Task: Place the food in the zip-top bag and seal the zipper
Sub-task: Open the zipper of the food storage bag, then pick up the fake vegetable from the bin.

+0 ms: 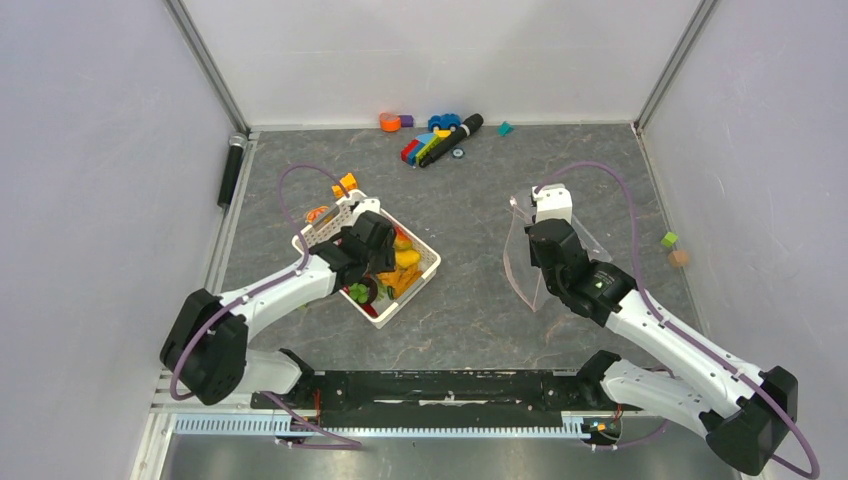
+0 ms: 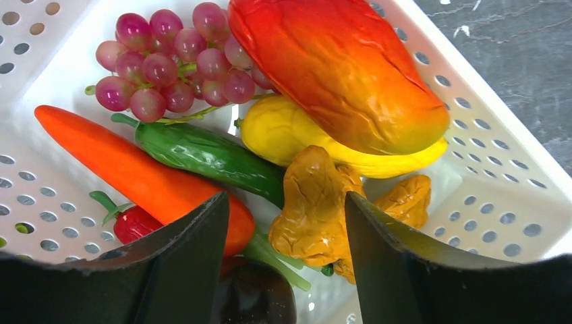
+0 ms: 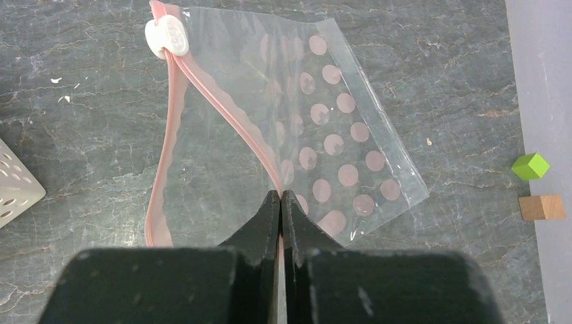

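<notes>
Open and empty, the left fingers [image 2: 192, 256], poised low over the white basket [image 2: 472, 135] at 9 o'clock of the surface [image 1: 480, 200], straddling a brown knobbly piece [image 2: 313, 202]. All of the food crowded in there: grapes [image 2: 175, 64] at 11 o'clock in the wrist view, mango [image 2: 337, 67] at 1, a yellow fruit [image 2: 290, 131] under it, cucumber [image 2: 209, 155] and carrot [image 2: 135, 169] slanting toward 10. Nothing in the zip-top bag [image 3: 324, 135], over at 3 o'clock of the surface. Clamped shut on its zipper [image 3: 229, 115], the right fingers [image 3: 280, 216], gripping one lip only and parting it from the other.

Likely to catch the carrot end along with the brown piece on closing, given the crowding beside one finger. Apt to squirt a smooth hard toy sideways under an off-centre squeeze. Probably too bulky for a secure span, the mango. Riskier on the bag side: liable to slip from so thin a pinch, or to sag and fold the mouth closed under the first piece dropped in. Worth keeping clear of the white slider [image 3: 167, 37] at 11 o'clock.
</notes>
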